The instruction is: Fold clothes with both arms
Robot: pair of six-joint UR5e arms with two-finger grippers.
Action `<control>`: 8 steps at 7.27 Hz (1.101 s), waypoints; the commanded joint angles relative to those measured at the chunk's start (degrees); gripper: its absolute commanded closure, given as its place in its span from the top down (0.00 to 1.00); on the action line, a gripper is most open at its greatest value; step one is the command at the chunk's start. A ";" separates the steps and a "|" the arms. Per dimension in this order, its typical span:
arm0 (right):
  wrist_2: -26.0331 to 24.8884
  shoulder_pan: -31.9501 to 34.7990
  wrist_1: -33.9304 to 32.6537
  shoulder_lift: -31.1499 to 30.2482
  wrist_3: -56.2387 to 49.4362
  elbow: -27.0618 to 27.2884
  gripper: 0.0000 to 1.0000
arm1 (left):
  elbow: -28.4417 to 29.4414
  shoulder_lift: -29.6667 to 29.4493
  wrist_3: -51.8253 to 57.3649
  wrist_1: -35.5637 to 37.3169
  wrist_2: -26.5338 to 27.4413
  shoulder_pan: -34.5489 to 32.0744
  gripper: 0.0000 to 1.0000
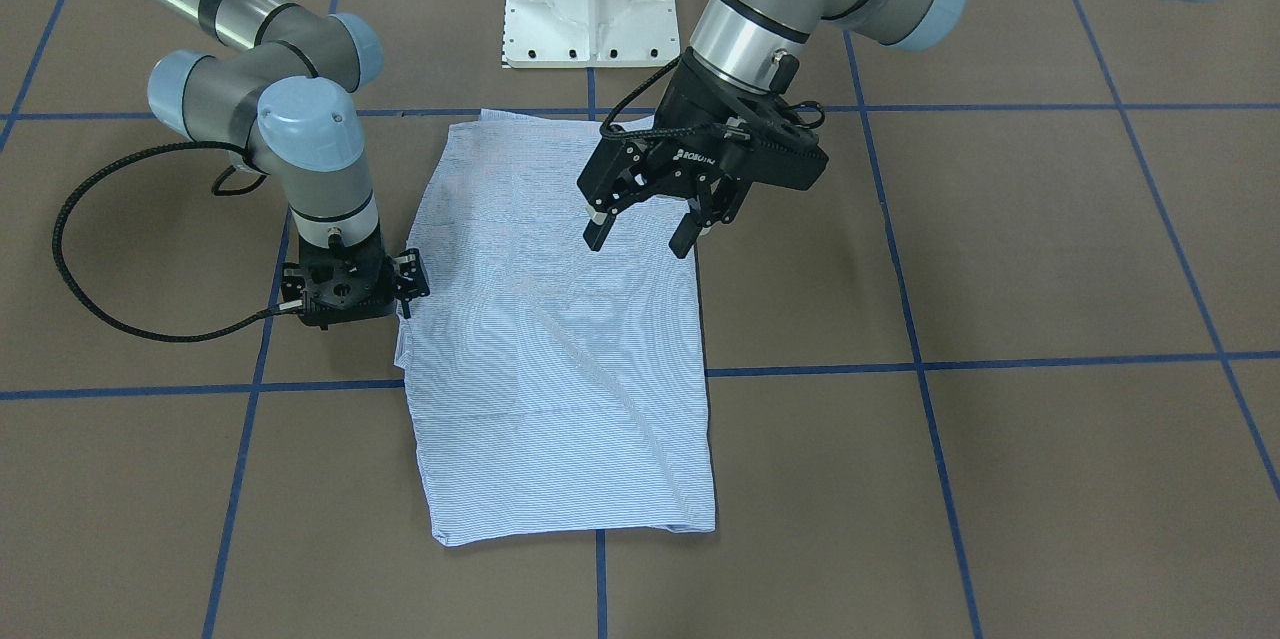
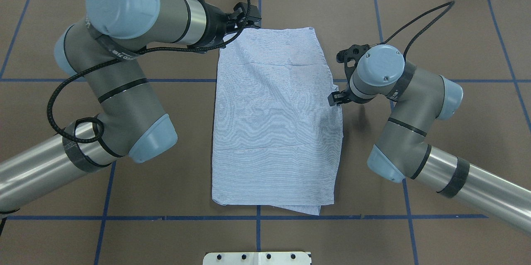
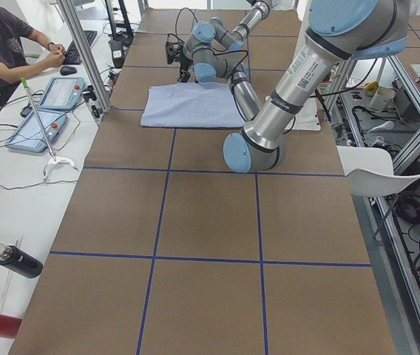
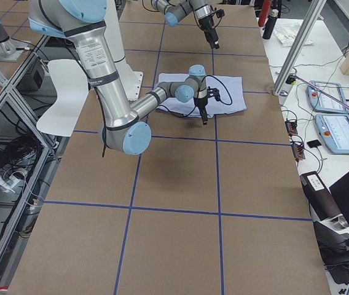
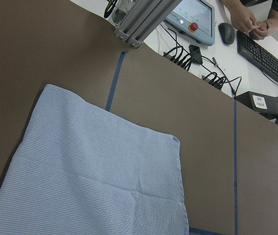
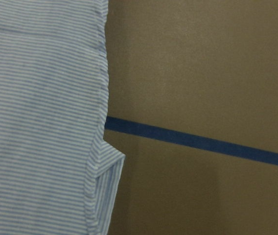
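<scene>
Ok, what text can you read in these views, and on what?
"ROBOTIQ": on the left gripper body.
Lettering on the black strap around the left arm: blurred, unreadable.
Sticker on the left arm's silver tube: too small to read.
White label on the black box beyond the table: too small to read.

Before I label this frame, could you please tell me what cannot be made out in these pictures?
Right gripper: its own wrist covers part of it in the overhead view; the front-facing view shows it open.
Shirt: no collar or buttons show in any view; only striped cloth faces up.
Left gripper: in the overhead view its forearm hides most of it; the front-facing view shows it open.
</scene>
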 commanded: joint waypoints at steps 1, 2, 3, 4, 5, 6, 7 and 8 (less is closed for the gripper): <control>0.18 0.54 -0.02 -0.33 -0.58 0.43 1.00 | -0.12 0.00 0.00 0.08 -0.06 0.15 1.00; 0.44 0.81 -0.19 -0.41 -0.58 2.09 1.00 | -0.29 0.44 0.00 -0.01 0.12 1.28 1.00; 1.40 0.98 -2.89 -0.41 -0.58 5.59 1.00 | -1.51 2.27 0.00 -0.27 0.03 2.16 1.00; 2.80 0.98 -5.53 -0.50 -0.14 9.54 1.00 | -4.05 4.63 0.00 -0.10 0.03 3.56 1.00; 4.03 0.98 -6.86 -0.76 0.47 13.14 1.00 | -6.86 7.53 -0.17 -0.10 0.03 5.06 1.00; 6.40 0.98 -6.87 -2.07 1.35 16.22 1.00 | -8.10 9.30 -3.31 -0.01 0.38 6.99 1.00; 10.51 0.98 -6.61 -4.08 4.31 19.04 1.00 | -8.20 11.41 -6.04 0.08 0.73 9.62 1.00; 11.33 0.98 -6.35 -5.58 8.17 21.59 1.00 | -8.64 13.78 -8.24 0.08 1.43 11.99 1.00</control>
